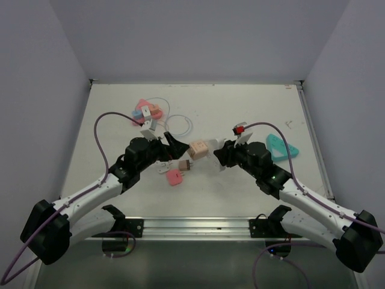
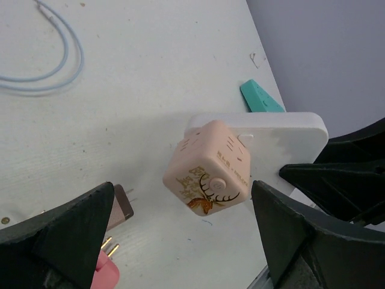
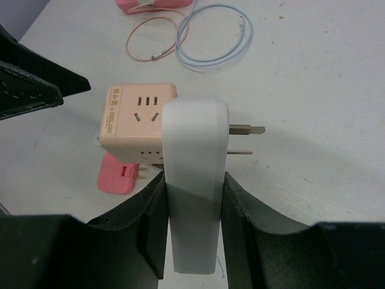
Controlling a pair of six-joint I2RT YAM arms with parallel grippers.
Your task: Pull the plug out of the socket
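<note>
White plastic adapter (image 3: 195, 138) is pinched in the right end effector (image 3: 192, 180), with the peach cube socket (image 3: 135, 123) touching its side. The left end effector (image 2: 180, 188) is spread wide around that cube, gripping nothing, and a brown plug (image 2: 119, 208) is seen bare-pronged on the surface (image 2: 150, 72) nearby. The pull is not yet done; a grip on the cube is called for next.

White tabletop (image 1: 252, 108), left arm (image 1: 90, 195) and right arm (image 1: 307, 201) converging, peach cube socket (image 1: 198, 149) between their jaws, white adapter (image 1: 215, 164) in the right jaws, pink plug (image 1: 174, 176) nearby, coiled cables (image 1: 178, 123) behind, teal piece (image 1: 281, 147) at right
</note>
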